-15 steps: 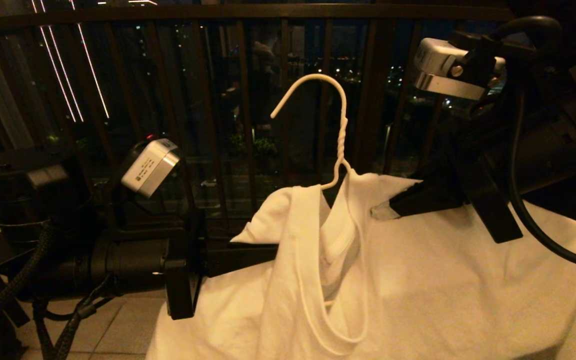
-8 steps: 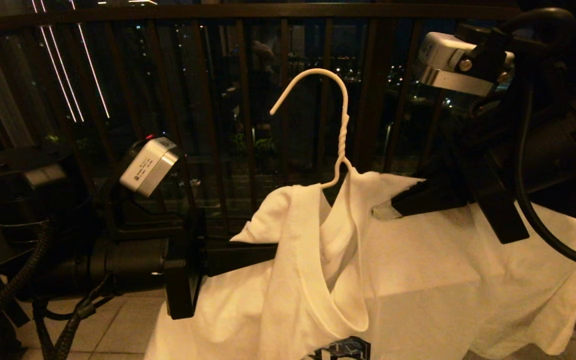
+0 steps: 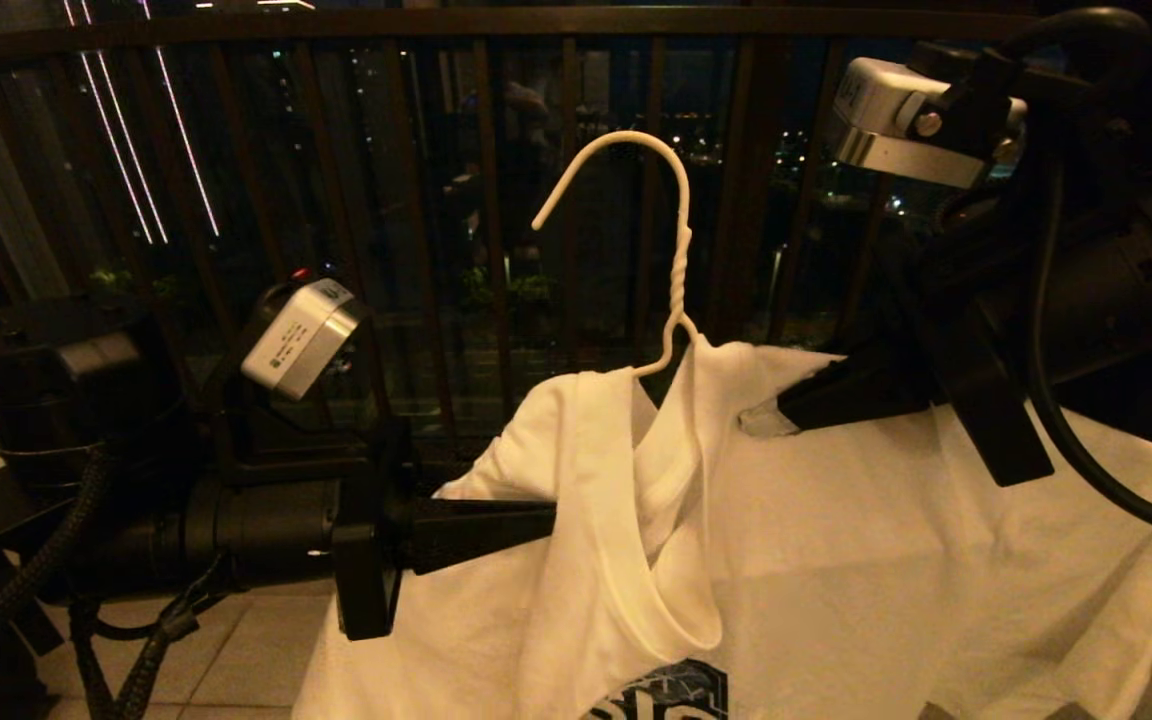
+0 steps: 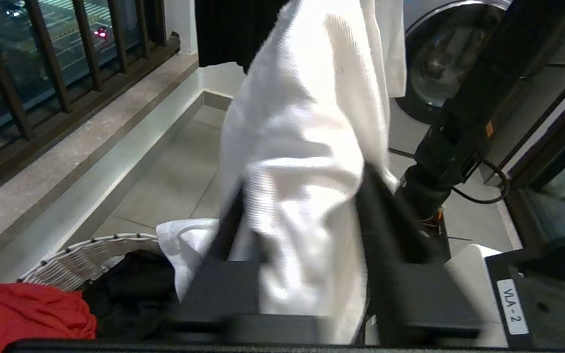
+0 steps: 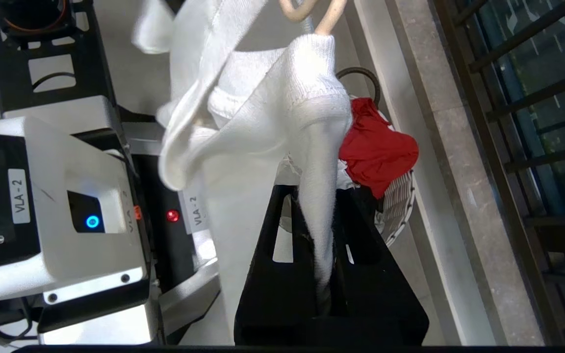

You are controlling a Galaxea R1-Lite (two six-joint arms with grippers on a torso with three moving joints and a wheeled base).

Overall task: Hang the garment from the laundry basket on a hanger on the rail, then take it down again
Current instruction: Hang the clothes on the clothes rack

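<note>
Since a second ago, the white short-sleeved T-shirt (image 3: 836, 560) has been sliding up so that its dark blue chest print (image 3: 661, 692) is now showing at the lower edge of the head view, and the thin white wire hanger (image 3: 671, 260) has been rising slightly against the dark brown railing of vertical bars (image 3: 496, 200). The left gripper (image 4: 302, 215) has been parting its black fingers: in the left wrist view they are now standing apart on either side of a fold of the shirt, which is draping loosely between them. The right gripper (image 5: 324, 245) is pinching a narrow pull of the shirt's fabric between closed fingers, just below the hanger's twisted neck. The hanger is sitting inside the shirt's neckline, with its hook poking up free in front of the railing and catching on nothing. Below the railing, the round white woven laundry basket (image 5: 402, 196) is standing on the tiled floor, with a red cloth (image 5: 378, 147) and a black cloth (image 4: 130, 289) lying in it.
</note>
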